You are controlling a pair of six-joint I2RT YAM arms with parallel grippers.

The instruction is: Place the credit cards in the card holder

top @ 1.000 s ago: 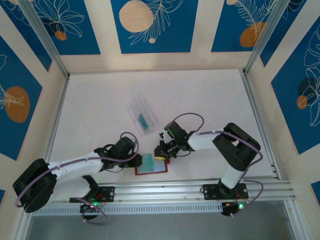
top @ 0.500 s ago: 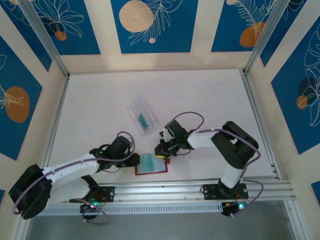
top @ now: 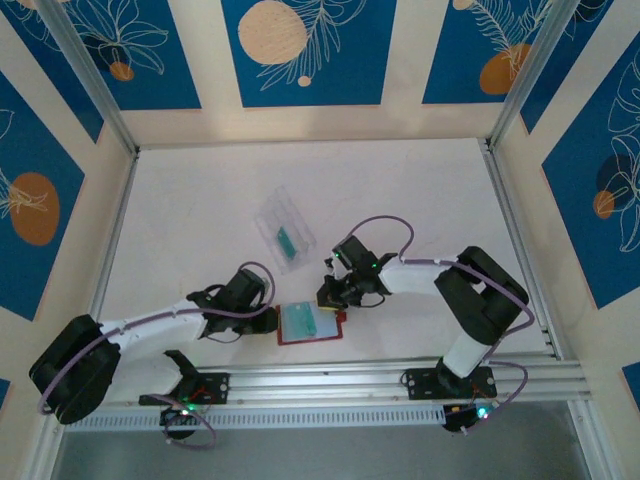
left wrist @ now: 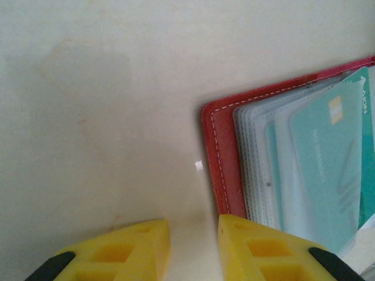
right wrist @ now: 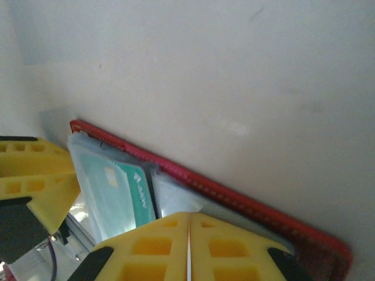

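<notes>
While the card holder (top: pixel 333 330) lies spread open near the lower middle of the overhead frame, both grippers crowd its edges. I judge they are there to steady it while a card is seated.

The left gripper (left wrist: pixel 193 234), at the bottom of its wrist view, has its jaws a little apart with nothing but bare table (left wrist: pixel 117 88) between them. Its right-hand fingertip (left wrist: pixel 252 246) sits at the holder's stitched border, seemingly bracing that side.

The right gripper (right wrist: pixel 188 237), at the bottom of its own view, has its jaws pressed together over the clear sleeves (right wrist: pixel 176 199) on the opposite side (whether a sleeve is pinched between them I cannot tell).

The holder is red with pale stitching along its rim, and a fan of transparent sleeves overlaps inside it. One teal credit card (left wrist: pixel 328 170) rests among those sleeves at the right of the left wrist view. It is slightly tilted and shows a small gold chip and pale lettering; it looks only partly tucked in.

A second teal card (top: pixel 285 240) sits inside the clear plastic case (top: pixel 275 212), above and left of the holder in the overhead frame and well apart from it, so by my reading the job is unfinished.
</notes>
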